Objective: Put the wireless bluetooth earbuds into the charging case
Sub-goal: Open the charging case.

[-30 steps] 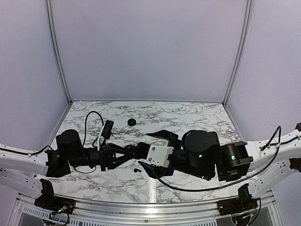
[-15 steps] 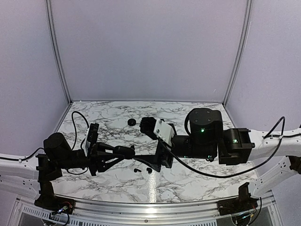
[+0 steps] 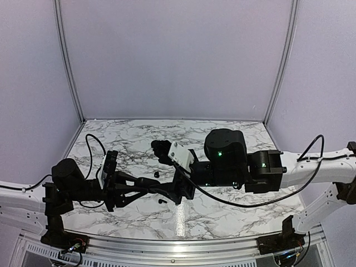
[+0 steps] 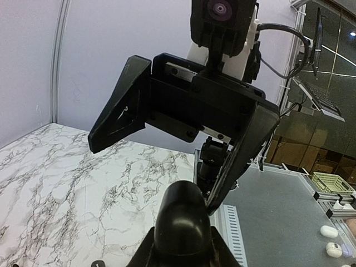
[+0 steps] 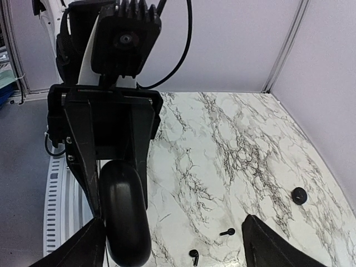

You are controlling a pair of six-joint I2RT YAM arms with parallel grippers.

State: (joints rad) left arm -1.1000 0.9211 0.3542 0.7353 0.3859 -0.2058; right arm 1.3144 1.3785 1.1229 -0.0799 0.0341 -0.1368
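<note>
My left gripper is shut on the charging case, a smooth black oval pebble that looks closed and is held above the table. The case also shows in the right wrist view. My right gripper is open and empty, its two fingers spread wide just in front of the case. Two tiny black earbuds lie on the marble between the right fingers. They also show in the top view.
A black round disc lies on the marble table toward the back. White walls enclose the back and sides. A slotted metal rail runs along the table's near edge.
My left arm has drawn back to the left with the case. My right gripper has swung towards the back left and now stands open in front of the case.
</note>
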